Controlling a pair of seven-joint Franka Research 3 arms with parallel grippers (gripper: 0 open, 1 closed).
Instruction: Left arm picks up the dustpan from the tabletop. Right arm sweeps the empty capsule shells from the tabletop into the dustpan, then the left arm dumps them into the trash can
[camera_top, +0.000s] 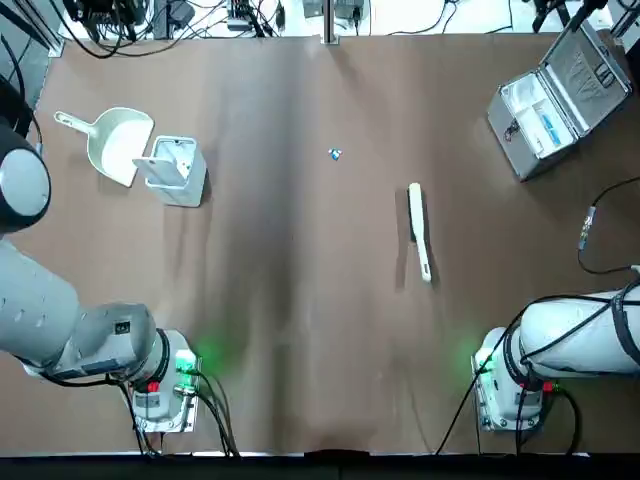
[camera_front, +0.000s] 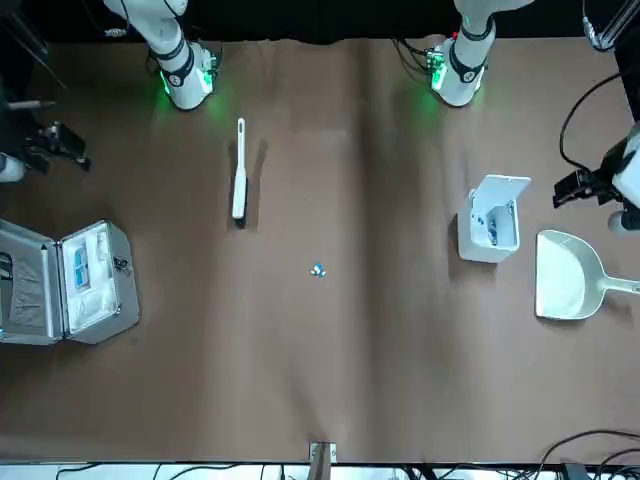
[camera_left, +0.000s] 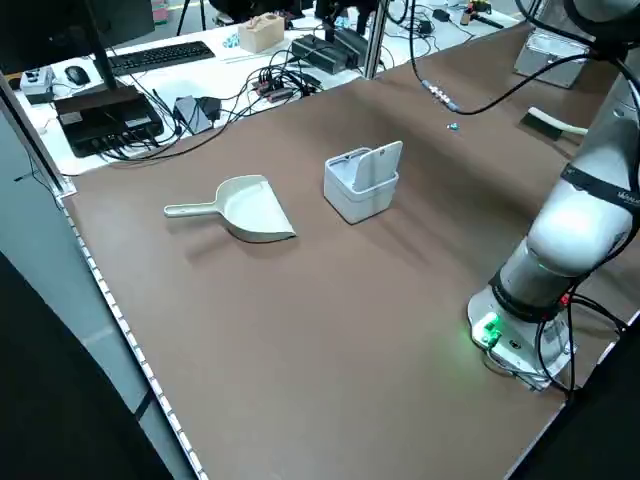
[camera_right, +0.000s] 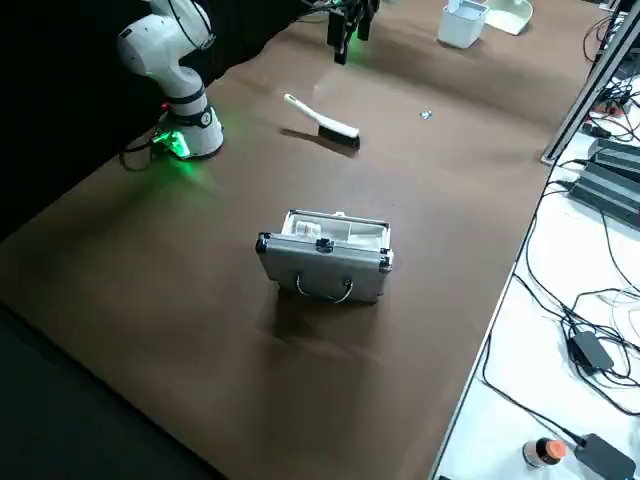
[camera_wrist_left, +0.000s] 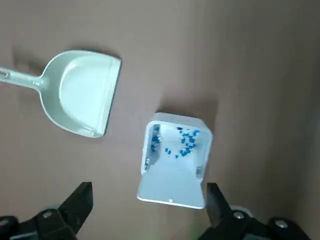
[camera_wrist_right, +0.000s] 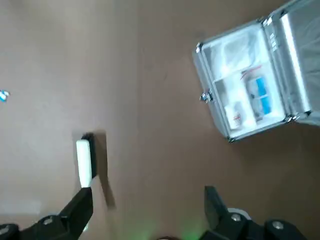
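Cream plastic marks the dustpan (camera_top: 118, 146), which lies flat at the far left of the brown table (camera_top: 300, 330), its thin handle pointing away from the trash can (camera_top: 172, 170) that stands just beside its mouth. The bin's flip lid is up, and the left wrist view shows blue shells already scattered inside it. The left pincer (camera_wrist_left: 146, 210) hangs above these two things, fingers spread wide, holding nothing. The scoop looks light and stiff, with a smooth and probably slippery shell; its short handle seems the sensible place to pinch, since the wide mouth offers no narrow edge and a grip there would block the sweeping. Being so light, it may skate across the table if nudged sideways before the fingers close. Further right, near the middle of the table, sits a tiny blue-and-white empty capsule shell (camera_top: 335, 153), well apart from everything else. Right of it lies the slim white brush (camera_top: 419, 231), untouched. The right pincer (camera_wrist_right: 145, 210) hovers high over that side, also spread and empty. At the far right rests an open silver metal case (camera_top: 560, 95).
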